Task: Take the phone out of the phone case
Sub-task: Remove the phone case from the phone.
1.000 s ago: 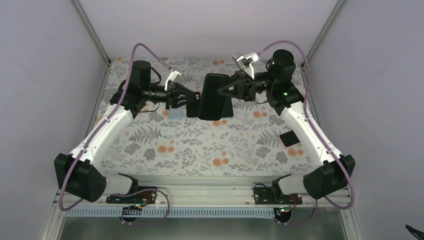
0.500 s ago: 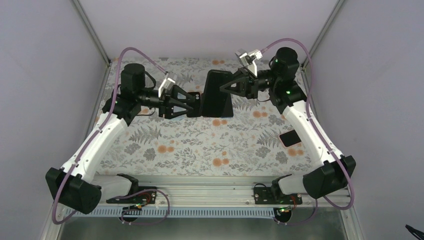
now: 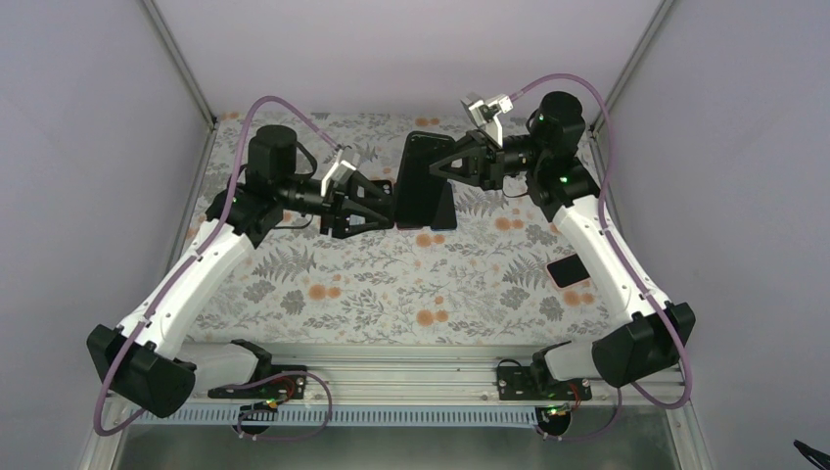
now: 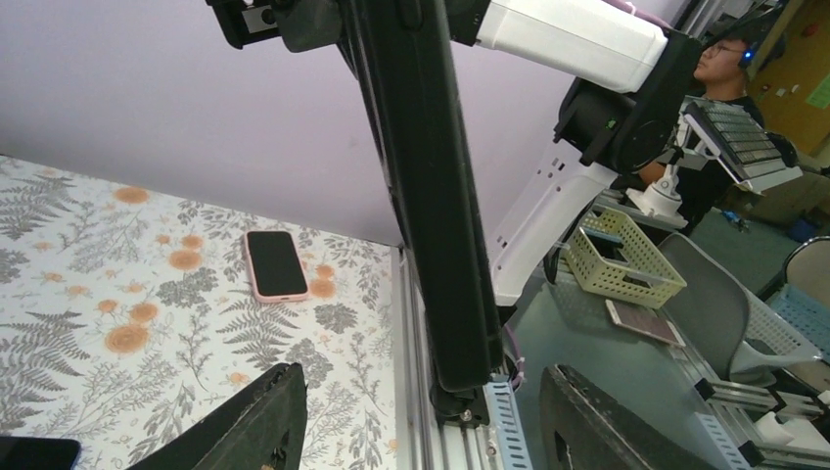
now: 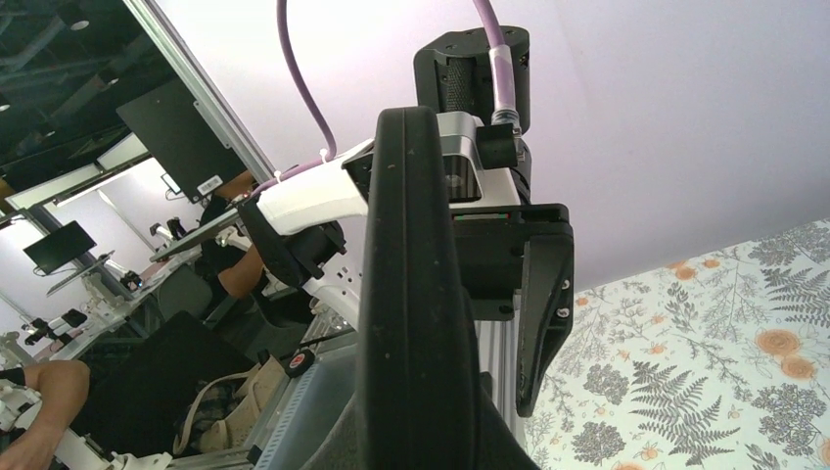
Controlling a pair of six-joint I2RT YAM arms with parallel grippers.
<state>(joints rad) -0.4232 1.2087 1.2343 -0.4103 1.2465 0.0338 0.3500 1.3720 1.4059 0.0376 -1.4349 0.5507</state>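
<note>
The black phone case (image 3: 423,186) is up in the air above the flowery table (image 3: 372,284), near the far side. It stands on its edge. The right gripper (image 3: 436,167) comes at the case from the right and is closed tight on it, holding it up. I cannot tell from these pictures if the phone is inside the case, because only its dark front and thin edge show.

The left gripper (image 3: 388,207) is just to the left of the case and points at it. Its two fingers (image 4: 264,421) are spread wide apart. In the left wrist view, the thin edge of the case runs down between the two fingers, with a gap on each side. The fingers do not touch it.

In the right wrist view, the case fills the middle as one tall dark strip. One finger of the left gripper shows just behind it.

A second phone with a pink rim (image 3: 566,270) lies flat on the table. It is well away from the case, nearer to the front and to the right, beside the white right arm. Its dark screen faces up.

In the left wrist view, a small dark flat thing (image 4: 34,452) shows on the table below and to the left of the case. I cannot tell what it is.
</note>
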